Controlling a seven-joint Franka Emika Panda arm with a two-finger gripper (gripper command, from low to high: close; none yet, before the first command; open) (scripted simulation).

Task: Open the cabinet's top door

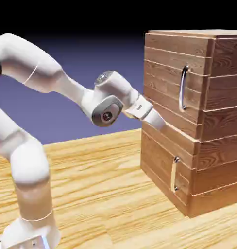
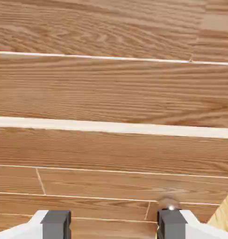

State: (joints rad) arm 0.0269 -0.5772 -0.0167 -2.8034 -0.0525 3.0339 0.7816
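A white robot arm's two-finger gripper reaches toward a reddish-brown plank cabinet, whose upper wooden door, with its curved silver handle, sits closed; pulling appears yet to begin. From the hand, grey fingertips stand apart before brown planks, gripping nothing.
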